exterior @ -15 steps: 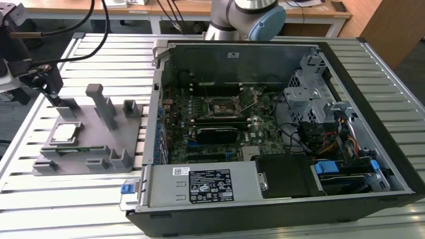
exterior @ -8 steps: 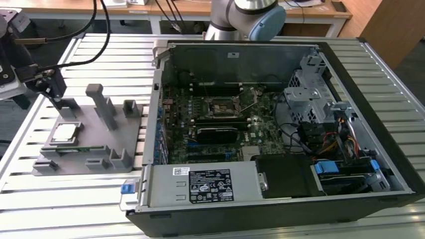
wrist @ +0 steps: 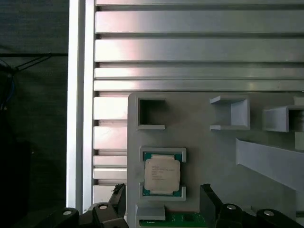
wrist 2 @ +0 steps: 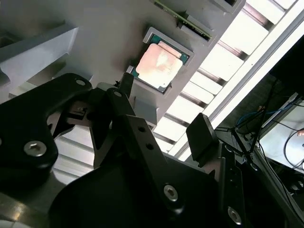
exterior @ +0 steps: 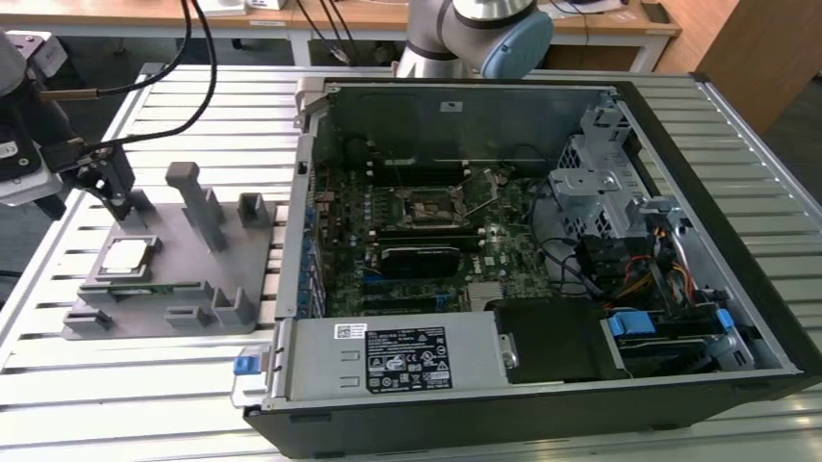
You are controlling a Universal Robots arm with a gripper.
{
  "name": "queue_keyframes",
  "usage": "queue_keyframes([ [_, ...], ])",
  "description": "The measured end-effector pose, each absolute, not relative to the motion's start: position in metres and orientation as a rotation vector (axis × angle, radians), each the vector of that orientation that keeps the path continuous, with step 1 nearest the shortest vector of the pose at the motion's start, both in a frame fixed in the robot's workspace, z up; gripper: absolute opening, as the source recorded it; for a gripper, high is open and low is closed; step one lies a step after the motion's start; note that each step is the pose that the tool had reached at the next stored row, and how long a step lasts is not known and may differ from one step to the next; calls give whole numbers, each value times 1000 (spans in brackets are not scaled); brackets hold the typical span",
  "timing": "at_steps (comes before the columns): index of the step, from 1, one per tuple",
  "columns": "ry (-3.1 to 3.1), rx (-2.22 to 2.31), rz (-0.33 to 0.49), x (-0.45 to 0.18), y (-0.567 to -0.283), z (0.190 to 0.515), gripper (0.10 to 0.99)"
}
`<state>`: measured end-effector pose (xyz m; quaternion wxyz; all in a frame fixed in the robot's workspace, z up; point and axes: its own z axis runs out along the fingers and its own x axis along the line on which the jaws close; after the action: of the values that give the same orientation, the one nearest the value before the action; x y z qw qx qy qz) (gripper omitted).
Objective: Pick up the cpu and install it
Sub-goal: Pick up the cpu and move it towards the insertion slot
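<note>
The cpu (exterior: 126,255) is a pale silver square chip lying flat in a pocket of the grey fixture (exterior: 180,308), at the exterior view's left. Both wrist views show the cpu (wrist 2: 159,64) (wrist: 162,174) seated in its framed recess. My gripper (exterior: 125,204) hangs just above the fixture, a little beyond the chip and not touching it. In the first wrist view the gripper (wrist: 164,202) stands open, one black finger to each side of the chip's line. In the second wrist view the gripper (wrist 2: 164,111) has nothing between its fingers.
An open computer case (exterior: 719,173) lies to the exterior view's right, with the motherboard socket (exterior: 430,204) near its middle and a power supply (exterior: 385,358) at the front. Upright posts (exterior: 192,197) rise from the fixture beside the gripper. A green memory stick (exterior: 135,286) lies beside the chip. Slatted metal table (exterior: 154,385) underneath.
</note>
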<state>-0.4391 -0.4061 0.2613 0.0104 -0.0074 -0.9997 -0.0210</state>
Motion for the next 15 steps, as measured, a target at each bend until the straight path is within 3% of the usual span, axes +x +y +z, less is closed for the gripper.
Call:
queue_keyframes([
  [15, -3121, -23, -70, -439, -411, 235, 718],
])
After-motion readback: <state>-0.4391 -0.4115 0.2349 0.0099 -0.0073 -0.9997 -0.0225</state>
